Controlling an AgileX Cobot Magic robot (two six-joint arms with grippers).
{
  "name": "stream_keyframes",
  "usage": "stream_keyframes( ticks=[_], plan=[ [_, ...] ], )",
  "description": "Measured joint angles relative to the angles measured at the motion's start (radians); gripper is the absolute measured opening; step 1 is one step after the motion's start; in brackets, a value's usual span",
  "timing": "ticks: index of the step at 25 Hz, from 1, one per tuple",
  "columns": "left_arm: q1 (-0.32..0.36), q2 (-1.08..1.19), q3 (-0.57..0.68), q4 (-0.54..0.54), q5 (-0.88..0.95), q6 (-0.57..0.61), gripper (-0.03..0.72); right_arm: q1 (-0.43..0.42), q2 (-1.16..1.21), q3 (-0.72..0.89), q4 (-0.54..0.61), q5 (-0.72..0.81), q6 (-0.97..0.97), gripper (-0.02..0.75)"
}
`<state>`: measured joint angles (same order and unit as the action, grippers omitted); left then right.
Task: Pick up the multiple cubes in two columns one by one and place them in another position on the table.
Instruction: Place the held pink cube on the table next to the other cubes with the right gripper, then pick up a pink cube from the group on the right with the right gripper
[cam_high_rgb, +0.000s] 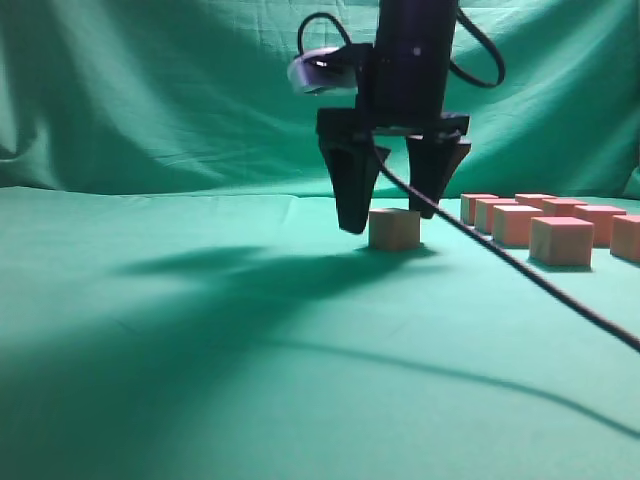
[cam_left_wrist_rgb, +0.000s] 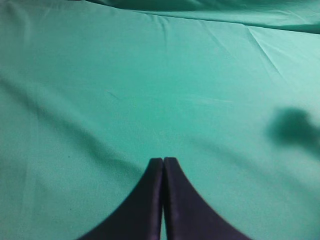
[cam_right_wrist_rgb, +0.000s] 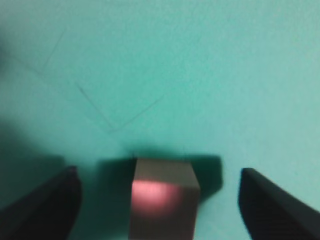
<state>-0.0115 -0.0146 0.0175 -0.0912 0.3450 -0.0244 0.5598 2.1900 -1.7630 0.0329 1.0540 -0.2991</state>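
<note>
On the green bench (cam_high_rgb: 200, 330), a lone cube (cam_high_rgb: 394, 229) sits between the spread fingers of the right pincer (cam_high_rgb: 388, 222), untouched. Remaining cubes (cam_high_rgb: 560, 240) stand in two columns well to the right. Elsewhere, the left pincer (cam_left_wrist_rgb: 163, 162) is pressed together, empty.

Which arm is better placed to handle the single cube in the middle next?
Right. The right gripper is open astride the cube; the left gripper is shut over bare cloth.
</note>
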Motion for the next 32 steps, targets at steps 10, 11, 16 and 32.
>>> stream_keyframes(
  ticks=[10, 11, 16, 32],
  plan=[
    [0.0, 0.0, 0.0, 0.0, 0.0, 0.0, 0.0, -0.005, -0.111, -0.14, -0.069, 0.177, 0.168, 0.59],
    [0.0, 0.0, 0.0, 0.0, 0.0, 0.0, 0.0, -0.011, -0.139, -0.14, -0.077, 0.179, 0.186, 0.584],
    [0.0, 0.0, 0.0, 0.0, 0.0, 0.0, 0.0, -0.071, -0.363, -0.028, -0.082, 0.18, 0.272, 0.539],
    [0.0, 0.0, 0.0, 0.0, 0.0, 0.0, 0.0, -0.313, -0.755, 0.788, -0.052, -0.062, 0.444, 0.539]
  ],
)
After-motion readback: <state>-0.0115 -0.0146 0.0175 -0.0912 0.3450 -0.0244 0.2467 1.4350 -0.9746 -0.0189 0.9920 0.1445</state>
